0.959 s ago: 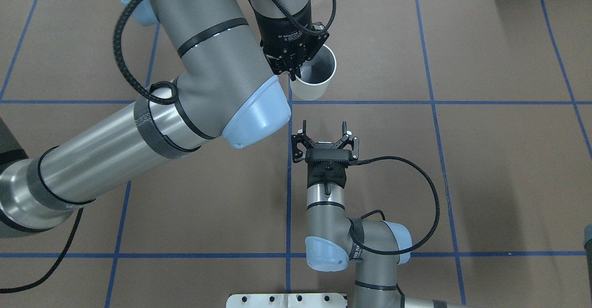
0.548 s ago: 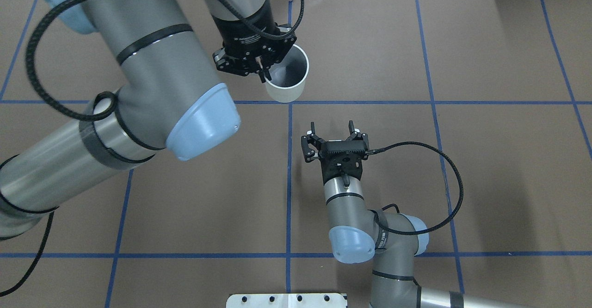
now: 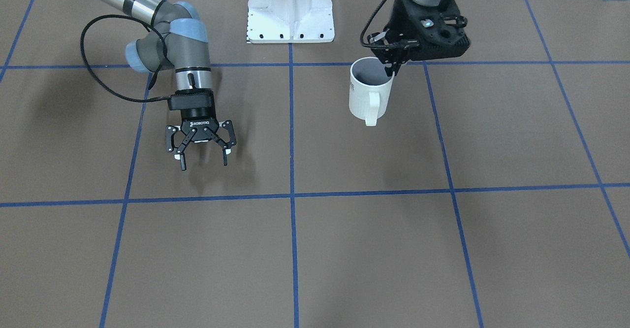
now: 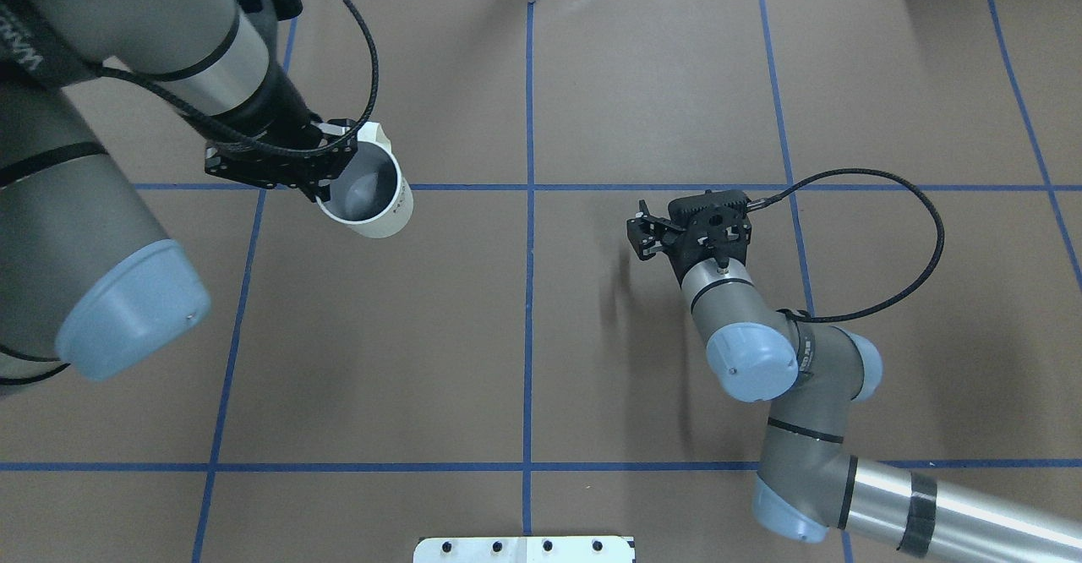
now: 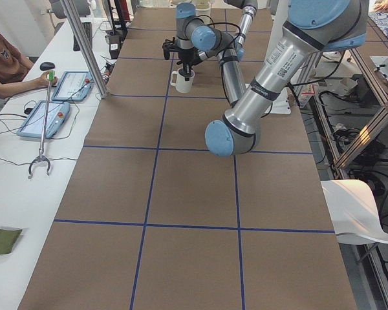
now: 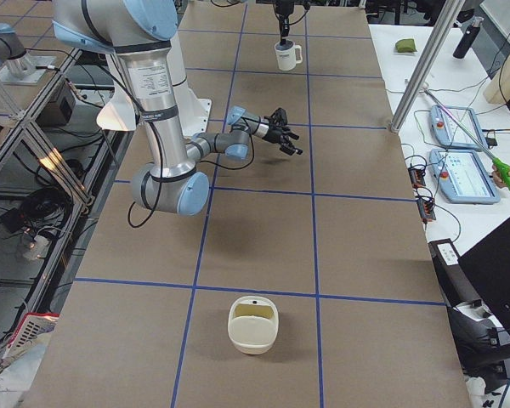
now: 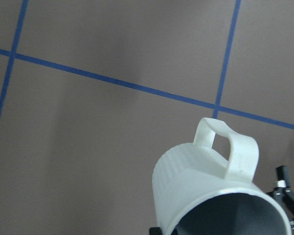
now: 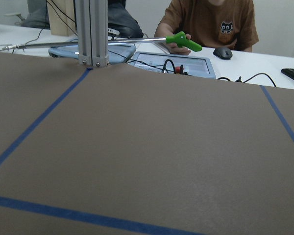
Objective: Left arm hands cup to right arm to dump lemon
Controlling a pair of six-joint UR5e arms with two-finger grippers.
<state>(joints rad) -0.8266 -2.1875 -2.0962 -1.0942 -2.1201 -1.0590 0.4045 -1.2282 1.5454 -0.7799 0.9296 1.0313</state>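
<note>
Holding the cup (image 3: pixel 366 94) on its own side of the centre blue line (image 4: pixel 529 335), well apart from its partner.
The left arm (image 4: pixel 84 208) has its left gripper (image 3: pixel 392 69) clamped on the upright cup's rim, one finger inside; across that line the right arm (image 4: pixel 744 360) hangs, right gripper (image 3: pixel 203 156) spread and empty, fingers not aimed at the cup. The handle points away from the robot. No lemon shows.
</note>
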